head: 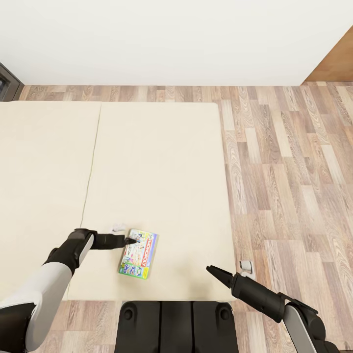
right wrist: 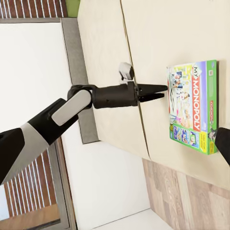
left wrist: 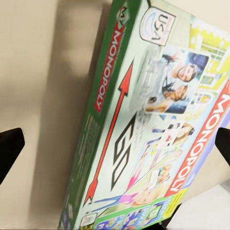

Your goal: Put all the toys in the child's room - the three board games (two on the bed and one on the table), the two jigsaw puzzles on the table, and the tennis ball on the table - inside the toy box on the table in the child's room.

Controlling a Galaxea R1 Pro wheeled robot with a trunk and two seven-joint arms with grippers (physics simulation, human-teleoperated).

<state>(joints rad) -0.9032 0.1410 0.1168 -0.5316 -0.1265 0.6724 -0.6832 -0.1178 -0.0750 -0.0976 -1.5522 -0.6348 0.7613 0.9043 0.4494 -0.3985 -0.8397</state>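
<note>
One board game, a Monopoly box with a green edge, lies flat on the cream bed close to its near edge. My left gripper is open, and its tips reach the box's far left corner. In the left wrist view the Monopoly box spans the space between the two dark fingertips. The right wrist view looks at the box and the left gripper from the side. My right gripper is open and holds nothing, above the bed's near right corner.
A seam runs down the mattress left of the box. Wood-plank floor lies to the right of the bed and beyond it, up to a white wall. A brown door stands at the far right. My base is against the bed's near edge.
</note>
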